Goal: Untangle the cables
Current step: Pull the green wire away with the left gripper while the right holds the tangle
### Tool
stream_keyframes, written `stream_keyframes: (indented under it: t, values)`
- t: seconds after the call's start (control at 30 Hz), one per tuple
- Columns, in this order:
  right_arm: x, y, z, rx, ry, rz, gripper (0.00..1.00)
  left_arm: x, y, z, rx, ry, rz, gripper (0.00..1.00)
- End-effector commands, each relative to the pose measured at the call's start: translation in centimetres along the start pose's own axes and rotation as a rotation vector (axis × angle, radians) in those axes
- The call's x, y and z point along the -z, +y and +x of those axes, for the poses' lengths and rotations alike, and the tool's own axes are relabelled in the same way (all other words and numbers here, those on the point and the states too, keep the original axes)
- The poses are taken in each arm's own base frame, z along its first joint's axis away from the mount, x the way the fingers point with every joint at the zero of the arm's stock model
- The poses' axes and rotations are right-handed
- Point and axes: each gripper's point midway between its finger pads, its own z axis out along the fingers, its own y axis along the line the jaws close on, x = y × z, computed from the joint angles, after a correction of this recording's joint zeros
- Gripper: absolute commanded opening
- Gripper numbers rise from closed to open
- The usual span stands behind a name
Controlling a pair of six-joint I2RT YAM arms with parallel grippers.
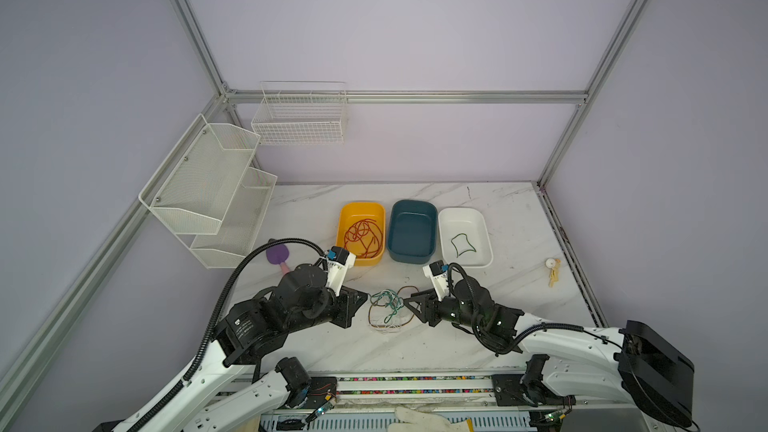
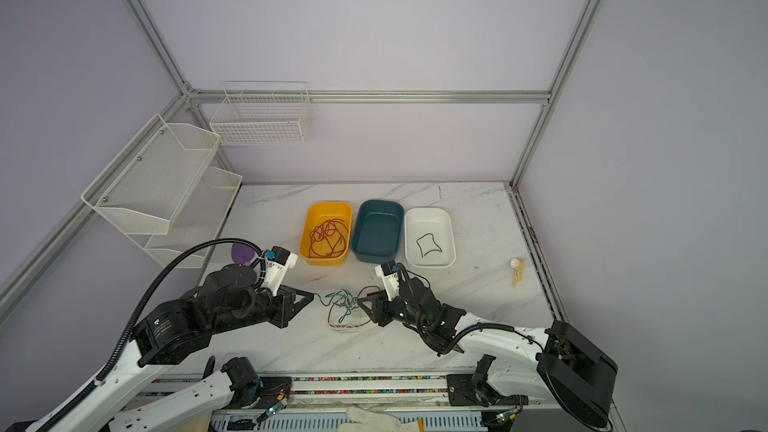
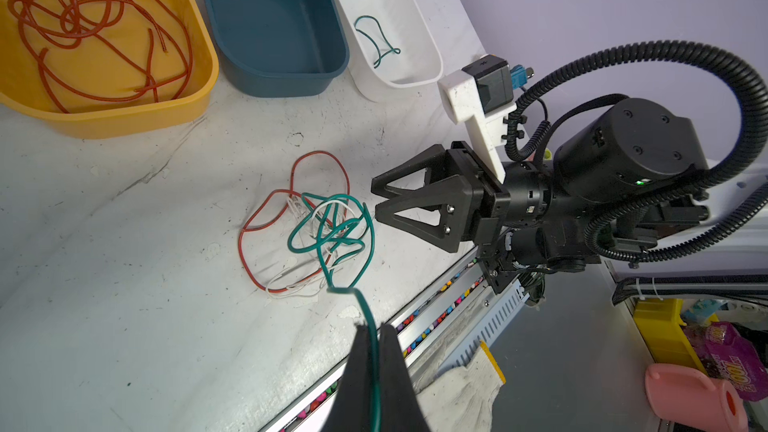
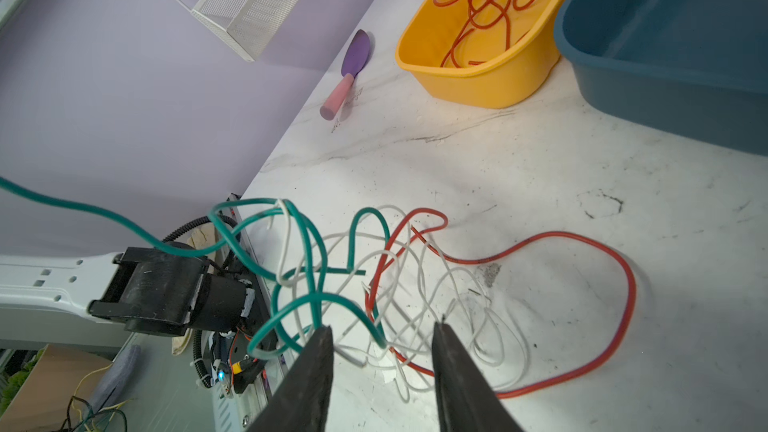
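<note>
A tangle of cables (image 1: 388, 310) (image 2: 344, 310) lies on the marble table between my two grippers, with red, white and green strands looped through each other. My left gripper (image 3: 374, 328) (image 1: 365, 297) is shut on a green cable (image 3: 365, 309) that runs from the tangle up between its fingers. On the opposite side of the tangle my right gripper (image 4: 382, 324) (image 1: 406, 299) is open. Green and white loops (image 4: 365, 317) lie between its fingertips. Red cables (image 1: 363, 236) are coiled in the yellow tray (image 1: 360, 204). One green cable (image 1: 462, 245) lies in the white tray (image 1: 457, 220).
A dark blue tray (image 1: 411, 234) stands between the yellow and white ones. A purple and pink spatula (image 1: 276, 255) lies left of the trays. White mesh shelves (image 1: 208, 193) and a wire basket (image 1: 299, 118) are at the back left. A small cream object (image 1: 552, 270) lies at the right.
</note>
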Motion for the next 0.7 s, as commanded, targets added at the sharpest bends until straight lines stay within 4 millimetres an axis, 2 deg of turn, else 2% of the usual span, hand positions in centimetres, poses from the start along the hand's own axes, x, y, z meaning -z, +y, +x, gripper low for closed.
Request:
stream_keyframes:
  t: [0.0,0.2,0.47,0.67]
  values:
    - [0.8,1.5,-0.9,0.005,-0.06,-0.072,0.43,1.0,-0.7,-1.1,-0.038,-0.05,0.025,0.0]
    - [1.1,2.3,-0.4,-0.017,-0.073,-0.151,0.46,0.9,-0.8,-1.2,-0.039,-0.045,0.026,0.0]
    - [0.0,1.6,-0.4,-0.018,-0.077,-0.128,0.44,1.1,-0.8,-1.2,-0.038,-0.051,0.029,0.0]
    - [-1.0,1.6,0.0,-0.022,-0.06,-0.144,0.36,1.4,-0.9,-1.3,-0.036,-0.064,0.033,0.0]
